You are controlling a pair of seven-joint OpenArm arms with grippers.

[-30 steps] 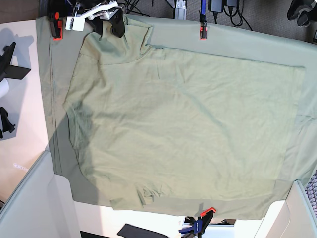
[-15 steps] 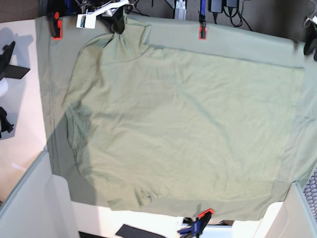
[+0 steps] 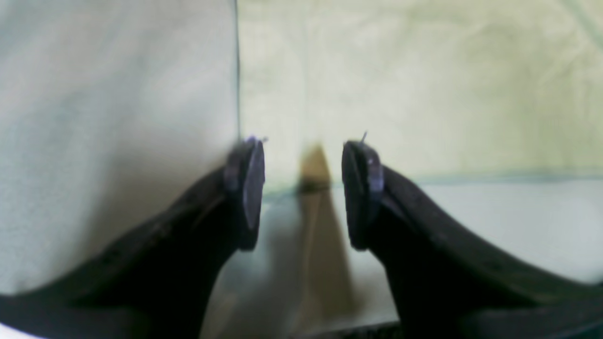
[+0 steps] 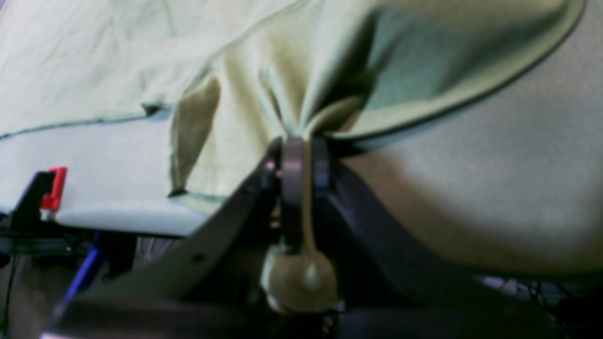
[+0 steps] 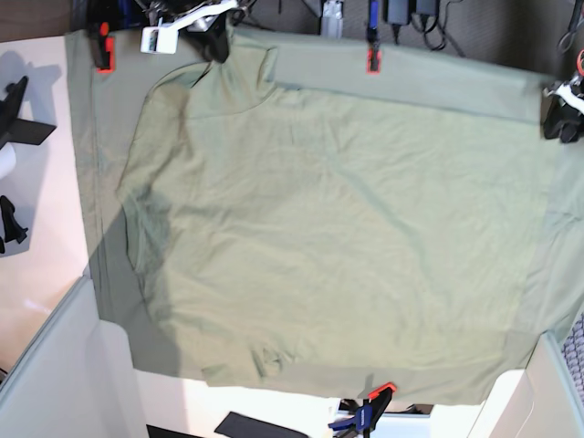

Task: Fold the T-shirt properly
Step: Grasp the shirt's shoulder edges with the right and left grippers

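Observation:
The pale green T-shirt lies spread flat on the larger green cloth sheet. At the shirt's far left corner, my right gripper is shut on a pinched fold of the T-shirt; the right wrist view shows fabric bunched between the right gripper's jaws and lifted off the sheet. My left gripper hovers at the shirt's far right corner. In the left wrist view the left gripper is open, its jaws astride the T-shirt's hem corner over the sheet, with nothing between them.
Orange clamps pin the sheet to the table edges; one red clamp shows in the right wrist view. Pale grey bins stand at the near left and near right. Black fixtures sit on the white table at left.
My right gripper has shut on the shirt's far left corner and drawn it slightly back. My left gripper has moved in from the far right and descended to the far right corner.

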